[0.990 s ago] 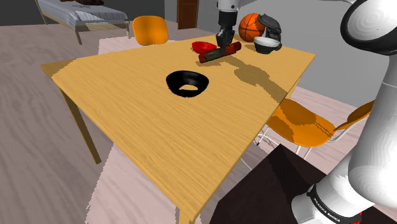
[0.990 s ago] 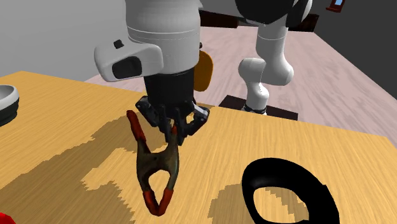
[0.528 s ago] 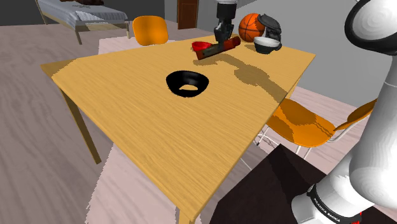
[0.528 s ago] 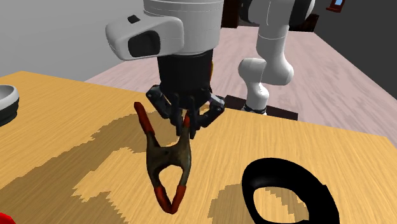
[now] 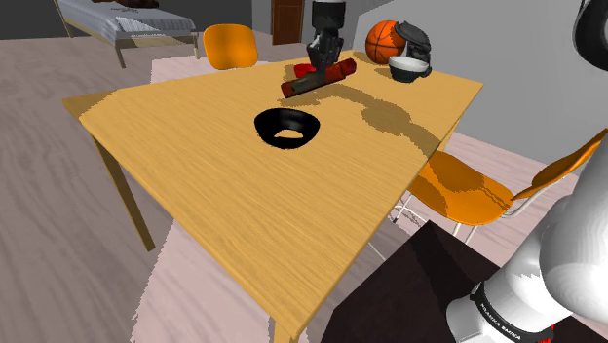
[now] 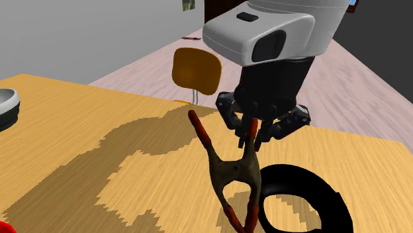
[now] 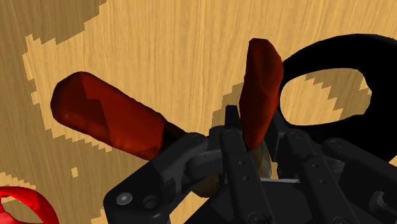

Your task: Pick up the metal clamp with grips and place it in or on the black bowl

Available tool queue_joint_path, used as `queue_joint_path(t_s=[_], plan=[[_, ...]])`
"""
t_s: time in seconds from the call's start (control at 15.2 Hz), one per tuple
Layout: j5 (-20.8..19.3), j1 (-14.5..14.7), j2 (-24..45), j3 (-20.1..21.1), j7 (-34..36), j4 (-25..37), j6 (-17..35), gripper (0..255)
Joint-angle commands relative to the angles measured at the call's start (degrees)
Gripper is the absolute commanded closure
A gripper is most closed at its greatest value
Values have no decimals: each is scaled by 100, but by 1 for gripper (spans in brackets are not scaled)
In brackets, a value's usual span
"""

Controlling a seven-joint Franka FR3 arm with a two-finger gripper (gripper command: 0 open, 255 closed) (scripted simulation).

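wooden table (image 5: 224, 214), clamp (image 6: 233, 173) in jaws, black bowl (image 6: 291, 177) partly cropped

Here's the black gripper (image 7: 251, 153), closed on the clamp (image 7: 114, 118). One red-sleeved handle runs up between the fingers, and the other red grip splays wide to the side. Below lies the wooden worktop (image 7: 159, 44), patched with jagged shadow. Just past the pinched handle sits the black bowl (image 7: 331, 51), with wood grain showing through its open middle. Beside the gripper's base, on the splayed handle's side, a red curved object (image 7: 22, 200) peeks in.
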Motion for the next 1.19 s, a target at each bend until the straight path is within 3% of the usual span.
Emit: queue_joint_path(t_s=[0.0,0.66,1.12], plan=[[-2,159,-60,107,271,-58,-17,255],[0,891,-110,632,1518,-58,-144,255],[13,874,-228,626,1537,-761,441,255]])
